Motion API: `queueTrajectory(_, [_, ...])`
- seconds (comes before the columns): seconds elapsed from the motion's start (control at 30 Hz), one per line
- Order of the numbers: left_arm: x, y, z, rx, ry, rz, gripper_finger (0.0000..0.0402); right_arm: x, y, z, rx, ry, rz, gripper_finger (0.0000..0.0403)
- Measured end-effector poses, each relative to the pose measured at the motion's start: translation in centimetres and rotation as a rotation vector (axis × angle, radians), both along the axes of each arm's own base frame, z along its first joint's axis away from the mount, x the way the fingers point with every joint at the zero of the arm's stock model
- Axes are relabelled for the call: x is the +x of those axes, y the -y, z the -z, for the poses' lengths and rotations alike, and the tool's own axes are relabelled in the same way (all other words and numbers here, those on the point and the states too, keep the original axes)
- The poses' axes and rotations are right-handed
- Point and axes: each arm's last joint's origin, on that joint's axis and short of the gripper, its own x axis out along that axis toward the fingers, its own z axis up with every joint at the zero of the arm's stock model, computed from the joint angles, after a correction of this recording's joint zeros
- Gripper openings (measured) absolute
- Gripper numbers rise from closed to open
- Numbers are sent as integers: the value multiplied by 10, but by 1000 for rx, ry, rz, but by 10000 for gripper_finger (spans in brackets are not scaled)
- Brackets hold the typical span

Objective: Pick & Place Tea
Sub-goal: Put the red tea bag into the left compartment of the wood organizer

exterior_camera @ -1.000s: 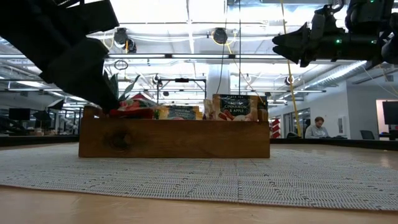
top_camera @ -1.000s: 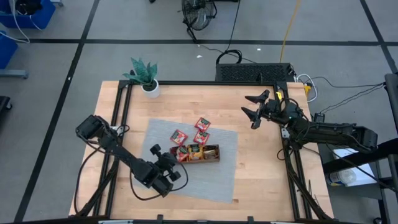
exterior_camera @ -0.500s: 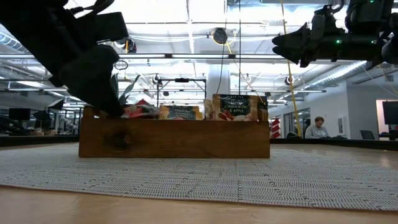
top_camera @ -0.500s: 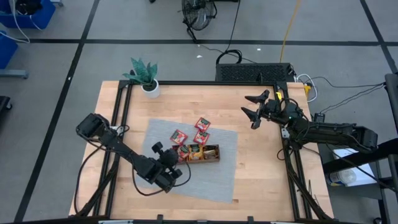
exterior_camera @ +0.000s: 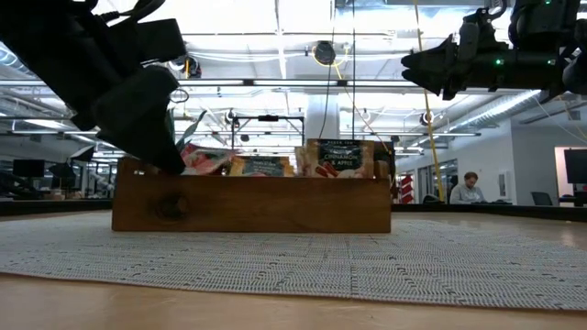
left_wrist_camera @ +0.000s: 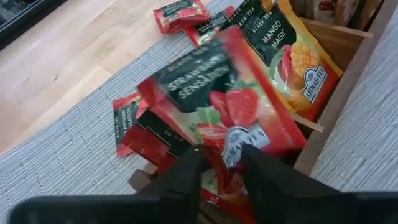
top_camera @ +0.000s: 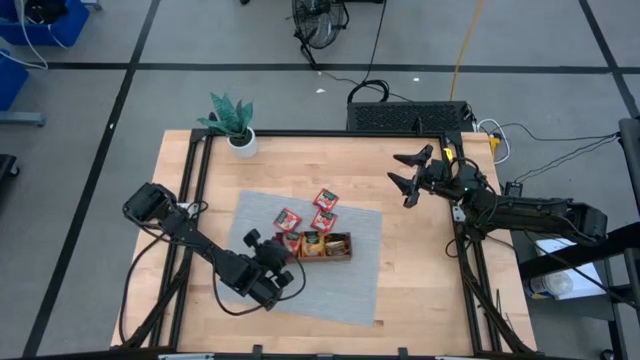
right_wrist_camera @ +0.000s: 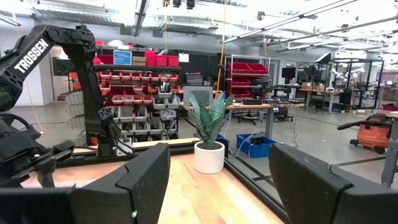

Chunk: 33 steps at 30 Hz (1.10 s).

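On the wooden table (top_camera: 400,270) lies a grey woven mat (top_camera: 350,290), and on the mat sits a brown wooden tray (top_camera: 340,246) with compartments, its long side wall filling the middle of the low view. A potted plant (top_camera: 233,125) stands near the table's 11 o'clock corner, well apart from the mat. The left gripper (left_wrist_camera: 217,163) is at the tray's 9 o'clock end, its two dark fingers opening around a red strawberry tea sachet (left_wrist_camera: 233,112) that leans tilted in that end compartment. The sachet is flat and glossy, red with a dark green band at one end and pictures of strawberries. Just beside it in the tray leans an orange-yellow mango sachet (left_wrist_camera: 292,59), and a cinnamon and apple sachet (exterior_camera: 336,158) stands upright toward the tray's other end. Three loose red sachets (top_camera: 324,199) lie on the mat at 12 o'clock from the tray, near but not touching it. The right gripper (top_camera: 412,172) waits above bare table at about 2 o'clock from the tray, well apart from it, its fingers spread wide and holding nothing.
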Motion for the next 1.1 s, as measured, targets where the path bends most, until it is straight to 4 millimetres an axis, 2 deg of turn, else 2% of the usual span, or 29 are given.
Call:
queueTrajectory(0.17, [-1,0,0,2,-15,2,171,0,0,0,0,-1,0,254])
queueTrajectory(0.37, [-2,-1,-5,-13,-6,4,195,0,0,0,0,-1,0,254])
queueTrajectory(0.6, [-4,-2,-20,-31,31,22,189,0,0,0,1,-1,0,254])
queueTrajectory(0.93, [-12,-15,-64,-3,99,99,163,1,0,4,-2,-47,4,254])
queueTrajectory(1.1, [-9,-31,-82,-171,16,195,141,1,0,4,-11,-44,6,254])
